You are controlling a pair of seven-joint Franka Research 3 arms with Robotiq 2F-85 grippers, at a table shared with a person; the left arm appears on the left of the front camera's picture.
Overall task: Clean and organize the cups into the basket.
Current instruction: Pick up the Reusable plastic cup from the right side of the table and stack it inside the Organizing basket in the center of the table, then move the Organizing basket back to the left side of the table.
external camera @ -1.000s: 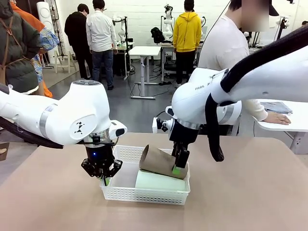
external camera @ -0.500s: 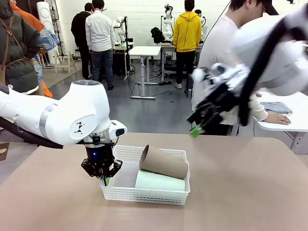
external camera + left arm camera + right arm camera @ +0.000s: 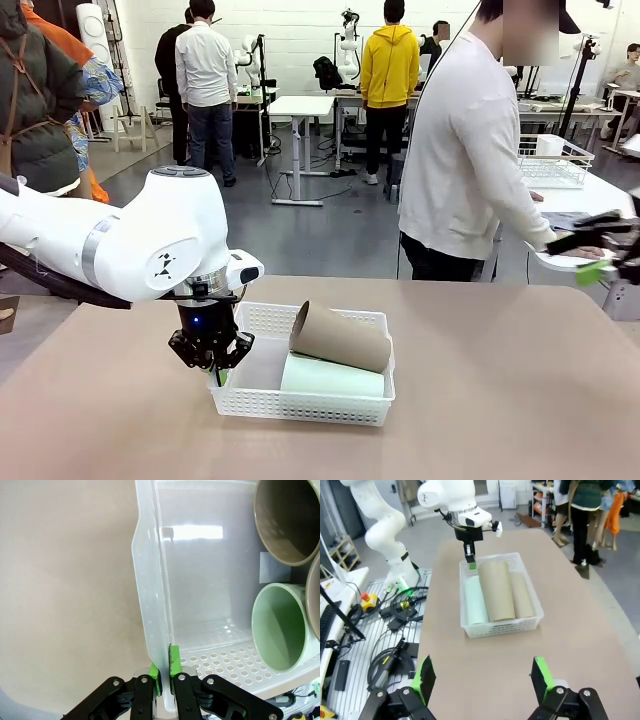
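Near the tabletop's middle, the left end effector (image 3: pixel 218 375) is clamped on the left short wall of the basket (image 3: pixel 300 405), green pads (image 3: pixel 172 661) pinching the thin white rim. The basket, white with perforated lattice sides and a clear bottom, holds 3 cups lying on their sides: a pale mint green cup (image 3: pixel 330 377) toward the near wall, a tan-brown cup (image 3: pixel 340 337) resting on top, and another tan-brown cup (image 3: pixel 522 596) beside them. The right end effector (image 3: pixel 482 676) hangs high beyond the tabletop's right edge, jaws spread wide, holding nothing.
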